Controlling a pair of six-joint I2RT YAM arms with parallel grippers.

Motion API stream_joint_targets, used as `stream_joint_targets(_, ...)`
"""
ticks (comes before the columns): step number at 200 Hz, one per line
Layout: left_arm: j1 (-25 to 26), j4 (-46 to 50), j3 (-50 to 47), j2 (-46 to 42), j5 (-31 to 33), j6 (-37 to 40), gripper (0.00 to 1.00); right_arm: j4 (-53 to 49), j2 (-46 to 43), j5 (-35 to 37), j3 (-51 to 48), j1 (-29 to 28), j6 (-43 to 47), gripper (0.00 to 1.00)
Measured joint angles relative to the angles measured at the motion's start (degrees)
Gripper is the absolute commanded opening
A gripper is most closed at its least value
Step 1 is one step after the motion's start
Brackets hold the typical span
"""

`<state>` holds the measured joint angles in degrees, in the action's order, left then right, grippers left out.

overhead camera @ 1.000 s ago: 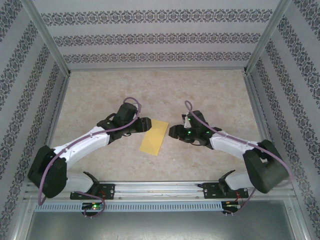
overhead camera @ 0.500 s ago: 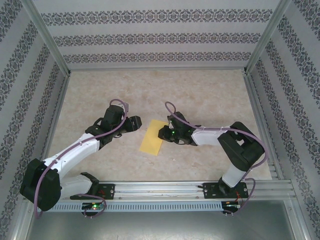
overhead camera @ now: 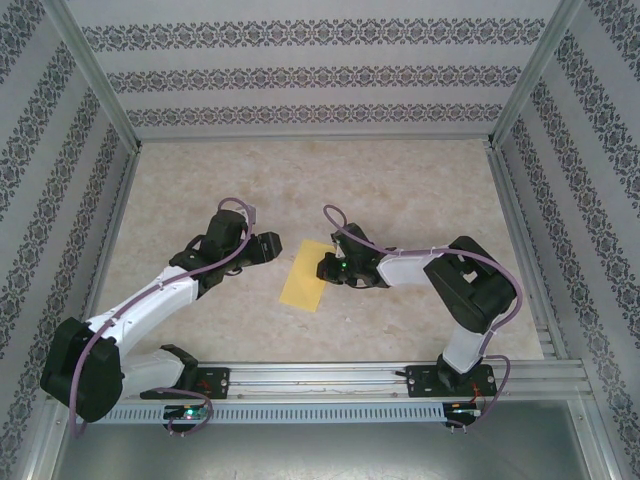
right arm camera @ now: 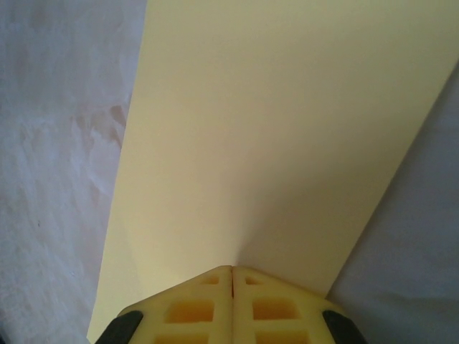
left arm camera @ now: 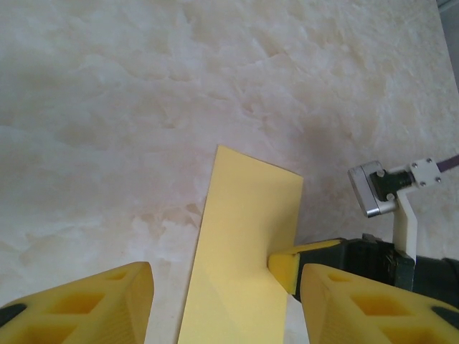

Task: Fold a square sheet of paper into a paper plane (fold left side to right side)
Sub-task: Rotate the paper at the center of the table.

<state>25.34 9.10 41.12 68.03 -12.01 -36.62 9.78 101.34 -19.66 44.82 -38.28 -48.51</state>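
A patterned wall (overhead camera: 300, 75) closes in three sides of a pale, marbled table (overhead camera: 400, 190). Along the table's near edge runs a metal rail (overhead camera: 320, 378), and both arms are bolted to it. The left arm (overhead camera: 150, 300) reaches up and inward from the lower left. The right arm (overhead camera: 465, 290) bends at its dark elbow and stretches leftward toward the middle.

The square sheet of paper (overhead camera: 305, 277) lies near the centre of the table between the two claws. It shows as a narrow yellow rectangle, slanted, with its far end leaning right. In the left wrist view the paper (left arm camera: 244, 236) is long and slim, with a faint diagonal shade line across its near part.

The right claw (overhead camera: 322, 268) sits at the paper's right long edge. In its own view its two yellow fingers are pressed together with no gap, and the paper (right arm camera: 272, 129) rises in a shallow ridge straight into the right claw (right arm camera: 232, 272), pinched there. The left wrist view shows one yellow fingertip of the right claw (left arm camera: 285, 264) touching that same edge.

The left claw (overhead camera: 272, 247) hangs just left of the paper's far end, apart from it. Its fingers stand moderately wide, and the left claw (left arm camera: 226, 279) grips nothing.
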Motion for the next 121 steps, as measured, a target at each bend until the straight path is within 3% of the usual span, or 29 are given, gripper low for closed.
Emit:
stream_joint_targets(52,-0.5,0.6,0.2,6.9,-8.0,0.2,0.46,-4.5,2.1,-7.5,3.1,3.2,9.8,0.0)
stream_joint_targets(121,-0.6,-1.3,0.4,17.5,-17.6,-0.5,0.39,-11.1,2.7,-9.9,5.8,4.4,19.5,0.01)
